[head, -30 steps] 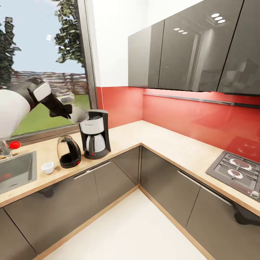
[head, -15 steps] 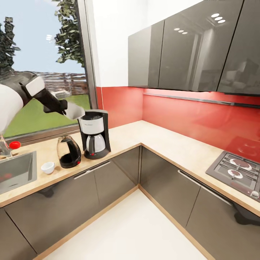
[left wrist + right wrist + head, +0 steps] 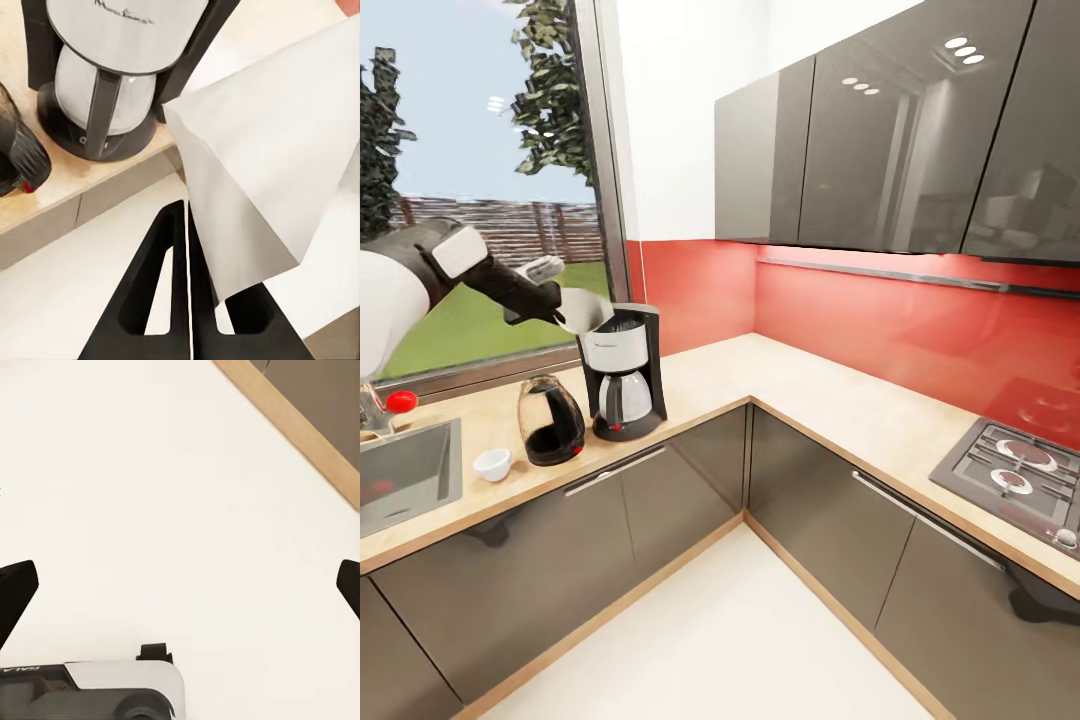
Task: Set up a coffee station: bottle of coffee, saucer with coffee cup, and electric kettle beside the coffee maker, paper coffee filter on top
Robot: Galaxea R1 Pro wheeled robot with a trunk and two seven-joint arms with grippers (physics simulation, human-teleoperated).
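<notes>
On the kitchen countertop the black and silver coffee maker stands under the window. The electric kettle is close beside it, and the small white coffee cup sits past the kettle. My left gripper hovers just beside the coffee maker's top, shut on the paper coffee filter. Seen from the left wrist, the gripper pinches the white filter above the coffee maker and the kettle. My right gripper is open over the pale floor. The bottle of coffee and the saucer are out of view.
A steel sink is set into the counter at the left, with a red-topped object behind it. A hob sits at the right end. Dark wall cabinets hang above the corner.
My left gripper first rose and drew back a little with the filter. Since then it has moved right, so the filter is now at the coffee maker's top edge.
</notes>
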